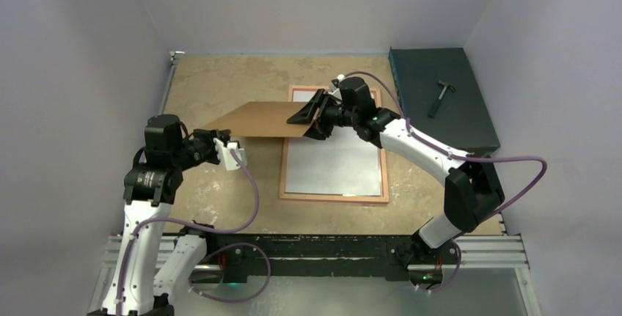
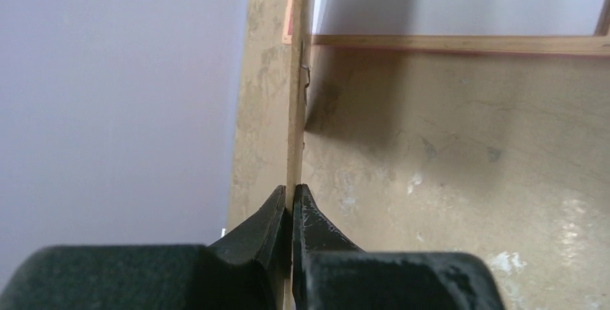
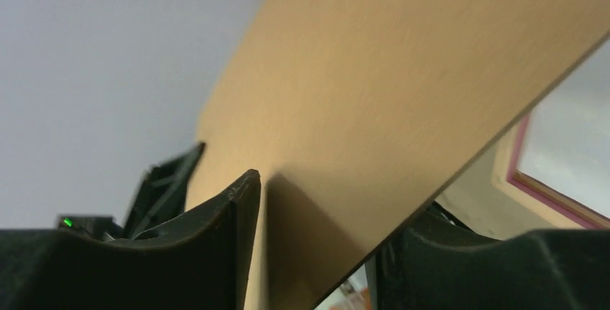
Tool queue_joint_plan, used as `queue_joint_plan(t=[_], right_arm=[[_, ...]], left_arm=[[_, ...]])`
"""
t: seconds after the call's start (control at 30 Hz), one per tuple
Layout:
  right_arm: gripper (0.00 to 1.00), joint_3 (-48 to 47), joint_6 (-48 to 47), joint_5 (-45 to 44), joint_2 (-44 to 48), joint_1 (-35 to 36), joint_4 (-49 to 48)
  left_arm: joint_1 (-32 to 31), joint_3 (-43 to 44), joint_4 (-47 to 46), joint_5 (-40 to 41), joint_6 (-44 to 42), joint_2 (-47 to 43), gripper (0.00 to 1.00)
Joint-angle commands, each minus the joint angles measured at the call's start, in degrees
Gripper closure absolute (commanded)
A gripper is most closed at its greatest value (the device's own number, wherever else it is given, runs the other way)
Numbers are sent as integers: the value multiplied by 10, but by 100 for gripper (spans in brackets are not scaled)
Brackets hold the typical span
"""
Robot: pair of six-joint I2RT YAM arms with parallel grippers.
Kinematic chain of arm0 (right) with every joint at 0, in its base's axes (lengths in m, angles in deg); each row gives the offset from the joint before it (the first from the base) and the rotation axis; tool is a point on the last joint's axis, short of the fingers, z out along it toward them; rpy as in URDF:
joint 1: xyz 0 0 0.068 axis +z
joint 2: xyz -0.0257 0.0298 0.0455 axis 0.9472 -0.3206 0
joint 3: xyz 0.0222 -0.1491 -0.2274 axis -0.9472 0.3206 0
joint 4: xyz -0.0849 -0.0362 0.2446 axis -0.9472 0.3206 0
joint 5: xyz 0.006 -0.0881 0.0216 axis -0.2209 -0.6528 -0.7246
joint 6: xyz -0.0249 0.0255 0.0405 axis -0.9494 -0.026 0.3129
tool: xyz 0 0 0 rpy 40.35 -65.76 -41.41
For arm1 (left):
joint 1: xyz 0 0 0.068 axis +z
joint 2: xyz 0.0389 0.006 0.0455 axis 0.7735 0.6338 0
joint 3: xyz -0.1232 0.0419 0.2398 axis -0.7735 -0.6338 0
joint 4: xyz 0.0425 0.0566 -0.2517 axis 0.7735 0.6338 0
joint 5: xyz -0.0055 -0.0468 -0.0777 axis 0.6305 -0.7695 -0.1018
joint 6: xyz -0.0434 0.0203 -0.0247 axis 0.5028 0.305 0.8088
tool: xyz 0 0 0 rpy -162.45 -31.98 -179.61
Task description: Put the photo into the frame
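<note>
A: Where is the frame?

B: The frame (image 1: 334, 198) lies flat on the worktop (image 1: 220, 81), right of centre, with its wood-coloured back up. A white sheet fills its opening. By the look of it, that is the photo (image 1: 334, 166), plain side up.

A: And the brown backing board?

B: The backing board (image 1: 253, 119) hangs tilted above the worktop, left of the frame, and overlaps the frame's far left corner.

A: What holds it?

B: The left end effector (image 2: 290, 202) is clamped tight on its thin left edge. The right end effector (image 1: 312, 122) straddles the right end, jaws apart, one finger on each side. I cannot tell whether either finger touches the board.
</note>
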Motion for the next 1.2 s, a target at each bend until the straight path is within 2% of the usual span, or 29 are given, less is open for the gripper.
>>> queue_joint_plan(t=[0.0, 0.2, 0.37, 0.43, 0.6, 0.67, 0.8, 0.87, 1.03, 1.17], right_arm=[[45, -37, -106, 59, 25, 0, 36], [36, -86, -226, 85, 20, -12, 86], [34, -131, -385, 5, 37, -17, 153], [33, -114, -438, -30, 60, -18, 134], [29, -47, -503, -89, 135, -18, 63], [25, -41, -511, -106, 141, -18, 70], [16, -37, -486, -63, 116, -18, 91], [2, -29, -473, -21, 100, -18, 86], [1, 4, -441, 22, 95, -18, 57], [1, 0, -429, 25, 92, -19, 64]], left_arm=[[-1, 67, 6, -44, -27, 29, 100], [-1, 84, 15, -46, -47, 33, 100], [-2, 115, 38, -40, -52, 44, 100], [-1, 125, 45, -42, -52, 48, 100], [-1, 134, 55, -46, -55, 49, 100], [-1, 132, 55, -49, -56, 48, 100], [-1, 114, 13, -54, -45, 35, 100], [-1, 94, -35, -54, -31, 13, 100], [-1, 55, -135, -52, -10, -24, 100], [-1, 77, -127, -51, -3, -11, 100]])
